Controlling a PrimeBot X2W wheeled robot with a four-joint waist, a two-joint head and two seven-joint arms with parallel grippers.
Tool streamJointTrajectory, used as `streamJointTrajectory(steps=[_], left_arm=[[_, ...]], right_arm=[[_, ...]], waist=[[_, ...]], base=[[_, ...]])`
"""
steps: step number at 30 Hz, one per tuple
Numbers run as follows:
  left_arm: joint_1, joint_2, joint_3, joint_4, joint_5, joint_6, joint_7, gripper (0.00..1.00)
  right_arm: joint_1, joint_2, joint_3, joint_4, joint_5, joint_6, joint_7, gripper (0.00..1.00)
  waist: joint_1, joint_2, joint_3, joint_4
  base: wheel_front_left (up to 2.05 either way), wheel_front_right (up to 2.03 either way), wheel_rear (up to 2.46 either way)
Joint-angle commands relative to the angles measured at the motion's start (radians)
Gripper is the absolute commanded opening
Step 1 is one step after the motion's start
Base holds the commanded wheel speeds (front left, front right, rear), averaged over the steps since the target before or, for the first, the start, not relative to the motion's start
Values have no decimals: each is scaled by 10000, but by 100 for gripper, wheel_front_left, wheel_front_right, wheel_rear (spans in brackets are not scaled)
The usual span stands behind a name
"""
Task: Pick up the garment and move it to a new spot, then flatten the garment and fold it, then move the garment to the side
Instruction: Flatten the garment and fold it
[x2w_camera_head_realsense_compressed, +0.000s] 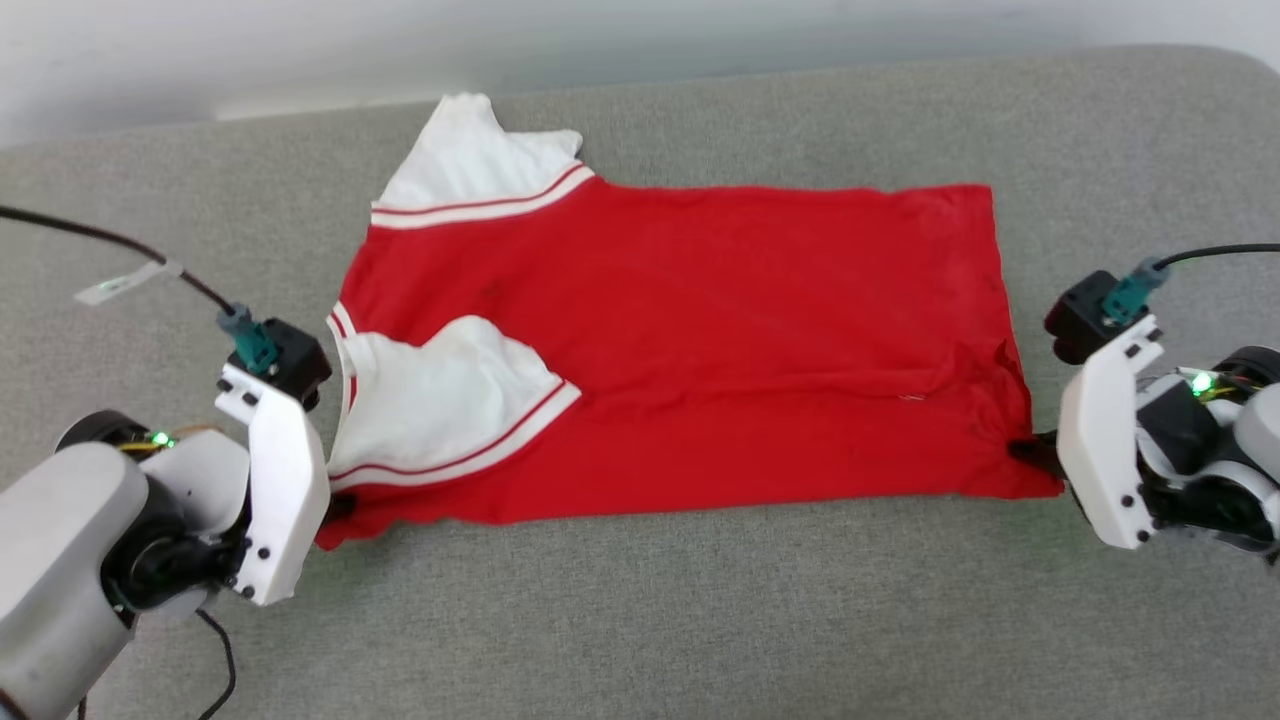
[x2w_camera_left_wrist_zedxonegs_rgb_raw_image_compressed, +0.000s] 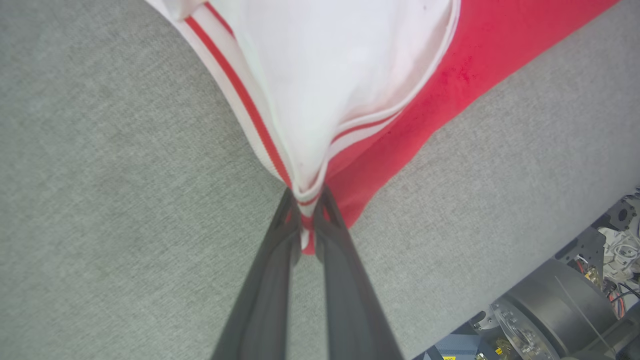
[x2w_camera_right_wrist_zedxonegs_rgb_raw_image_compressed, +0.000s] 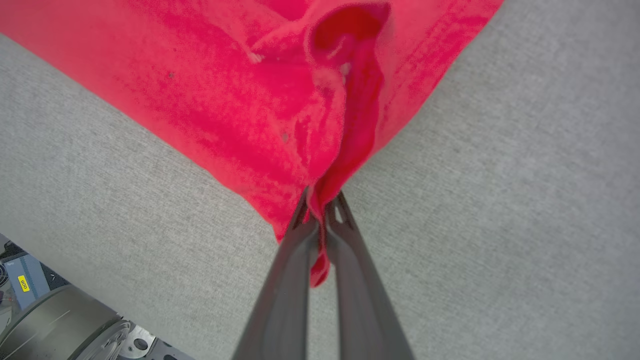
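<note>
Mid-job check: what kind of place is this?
Likely an indoor test bench: a grey fabric-covered surface against a pale wall, the garment spread on it, machine hardware beyond its edge.

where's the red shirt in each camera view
head view: the garment lies spread across the middle, sleeves at the left, hem at the right.
left wrist view: upper middle, its white-sleeved corner pinched by the left end effector.
right wrist view: across the top, its red hem corner pinched by the right end effector.
shared landmark: the grey fabric surface under it.
</note>
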Motion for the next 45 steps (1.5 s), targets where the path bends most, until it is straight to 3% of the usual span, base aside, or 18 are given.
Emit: streamJointTrajectory(steps=[1, 11, 21, 22, 23, 28, 34, 35, 37, 42, 45], left_arm=[[223, 76, 11, -51, -68, -8, -63, 0], [2056, 814, -279, -1233, -531, 316, -573, 0], [2933, 566, -654, -1012, -623, 557, -852, 0], [2885, 534, -659, -983, -544, 547, -906, 47], [2801, 519, -643, -957, -472, 533, -984, 100], [2485, 840, -392, -1091, -349, 451, -1152, 100], [1798, 1319, 397, -1345, -105, 672, -1862, 100], [1361, 1354, 737, -1280, 422, 939, -2468, 100], [1030, 1248, 918, -1188, 735, 1086, -2798, 100], [51, 940, 1232, -617, 1405, 1252, -3353, 100], [-374, 757, 1329, -350, 1527, 1240, -3398, 100]], right_arm=[[240, -176, 11, -116, 87, -4, -78, 0], [1605, -1840, 83, -1754, 859, -6, -351, 0], [2625, -1485, 257, -1215, 719, -6, -426, 0], [2682, -1412, 252, -1146, 685, -6, -467, 12], [2701, -1338, 193, -1044, 654, -6, -538, 100], [2595, -1221, -300, -1085, 404, -6, -1326, 100], [2418, -1227, -1335, -1604, -472, -4, -3311, 100], [2444, -985, -2097, -1747, -1282, -4, -4677, 100], [2593, -636, -2800, -1730, -1740, -6, -5609, 100], [3168, 378, -4757, -1667, -3468, -6, -7694, 100], [3565, 930, -5665, -1681, -4187, -6, -8221, 100]], waist=[[1, 0, -215, -12], [1, 0, -878, 4], [1, 0, -704, 68], [1, 0, -710, 78], [1, 0, -726, 86], [1, 0, -960, 60], [1, 0, -1154, -86], [1, 0, -1086, -229], [1, 0, -981, -347], [1, 0, -538, -634], [1, 0, -319, -728]], base=[[0, 0, 0], [0, 0, 0], [0, 0, 0], [0, 0, 0], [0, 0, 0], [0, 0, 0], [0, 0, 0], [0, 0, 0], [0, 0, 0], [0, 0, 0], [0, 0, 0]])
